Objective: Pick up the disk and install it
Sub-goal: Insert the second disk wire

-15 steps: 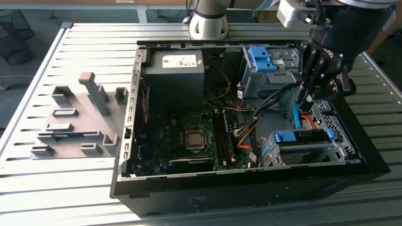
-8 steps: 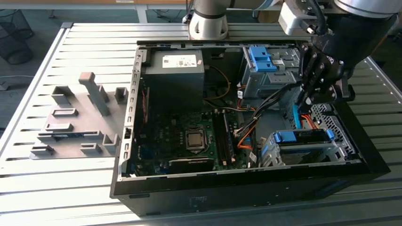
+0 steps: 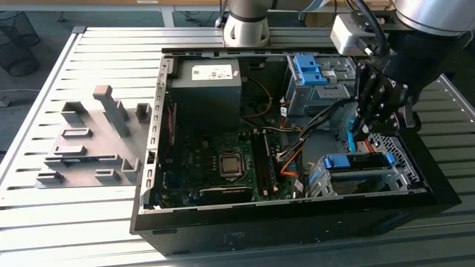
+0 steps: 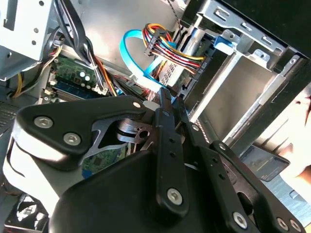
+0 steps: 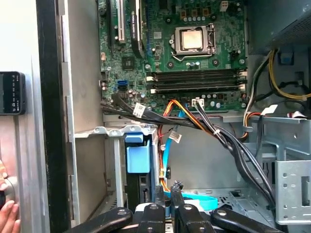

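The disk (image 3: 357, 162) lies in the grey drive cage (image 3: 319, 177) at the front corner of the open computer case, on the exterior view's right. Its blue frame end (image 5: 137, 159) faces the inside of the case and also shows in the second wrist view (image 4: 224, 43). My gripper (image 3: 359, 132) hangs just above and behind that cage, among the cables. Its black fingers stand close together with something blue between them in both wrist views (image 4: 171, 97) (image 5: 167, 187). It does not touch the disk.
A grey power-supply box with a white sticker (image 3: 206, 83) sits at the case's back. A second cage with a blue clip (image 3: 308, 69) stands behind my gripper. Orange, black and blue cables (image 5: 194, 119) cross beside the motherboard (image 5: 189, 43). A person's hand (image 5: 6, 211) rests outside the case.
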`<act>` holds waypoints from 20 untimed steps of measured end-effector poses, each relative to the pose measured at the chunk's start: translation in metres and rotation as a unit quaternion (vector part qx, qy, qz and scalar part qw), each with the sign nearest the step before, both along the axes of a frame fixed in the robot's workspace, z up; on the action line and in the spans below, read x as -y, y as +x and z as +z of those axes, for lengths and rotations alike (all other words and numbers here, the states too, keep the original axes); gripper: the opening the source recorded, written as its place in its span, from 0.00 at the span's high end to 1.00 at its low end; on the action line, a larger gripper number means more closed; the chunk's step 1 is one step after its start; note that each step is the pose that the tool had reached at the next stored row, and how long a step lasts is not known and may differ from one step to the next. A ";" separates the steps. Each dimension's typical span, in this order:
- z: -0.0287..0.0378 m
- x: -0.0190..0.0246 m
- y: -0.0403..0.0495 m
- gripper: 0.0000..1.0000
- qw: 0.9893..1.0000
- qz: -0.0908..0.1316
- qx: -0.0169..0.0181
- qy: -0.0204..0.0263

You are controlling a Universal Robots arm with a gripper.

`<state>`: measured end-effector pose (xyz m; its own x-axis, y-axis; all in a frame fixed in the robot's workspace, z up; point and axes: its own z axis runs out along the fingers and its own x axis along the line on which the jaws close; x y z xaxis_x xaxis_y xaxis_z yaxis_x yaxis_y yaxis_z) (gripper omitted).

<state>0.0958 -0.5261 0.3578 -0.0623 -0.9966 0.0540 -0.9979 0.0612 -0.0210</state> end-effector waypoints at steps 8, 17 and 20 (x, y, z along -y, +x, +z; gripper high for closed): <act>-0.0021 0.0071 0.0006 0.82 0.999 0.000 -0.001 0.038; -0.0059 0.0197 0.0011 0.82 1.000 0.000 -0.001 0.031; -0.0074 0.0240 0.0012 0.82 1.000 0.000 -0.001 0.030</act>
<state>0.0970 -0.5501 0.3504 -0.0622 -0.9980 -0.0062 -0.9979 0.0623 -0.0161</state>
